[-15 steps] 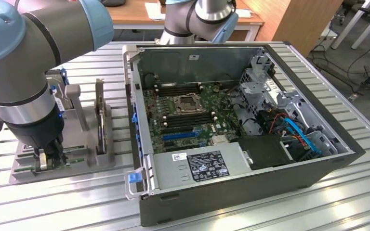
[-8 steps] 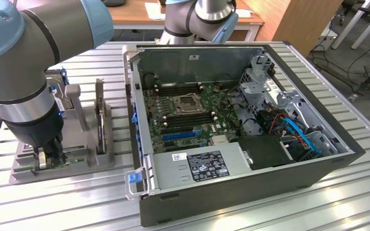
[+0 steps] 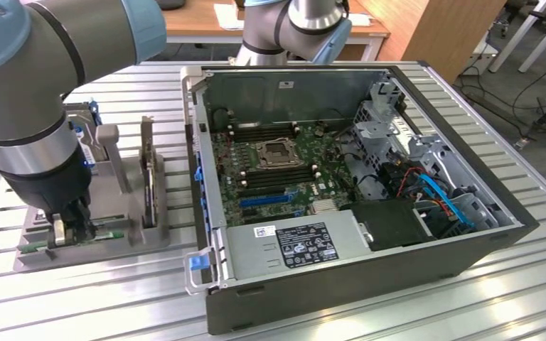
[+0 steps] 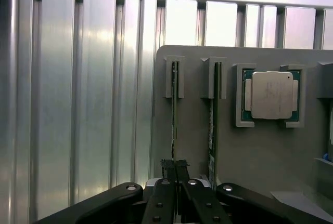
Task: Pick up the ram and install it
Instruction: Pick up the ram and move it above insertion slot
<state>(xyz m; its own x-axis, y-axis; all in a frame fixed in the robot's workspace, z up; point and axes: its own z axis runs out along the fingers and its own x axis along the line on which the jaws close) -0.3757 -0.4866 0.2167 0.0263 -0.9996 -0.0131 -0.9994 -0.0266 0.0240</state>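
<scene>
**Lift the ram straight, not tilted**

The table [image 3: 83, 298] carries an open case [image 3: 349, 291] and, at the exterior view's left, a grey holder [image 3: 131, 238]. The arm [image 3: 26, 128] stands over this holder. The jaws are clamped together on the thin edge of the ram [image 4: 174, 120], which sits on edge in its slot, the one farther from the CPU [image 4: 271, 95]. A second ram [image 4: 212, 130] stands just beside it (alike, so easy to knock). I judge the pull should follow the slot guides, without tilt, because such a thin board could bend or jam.
</scene>
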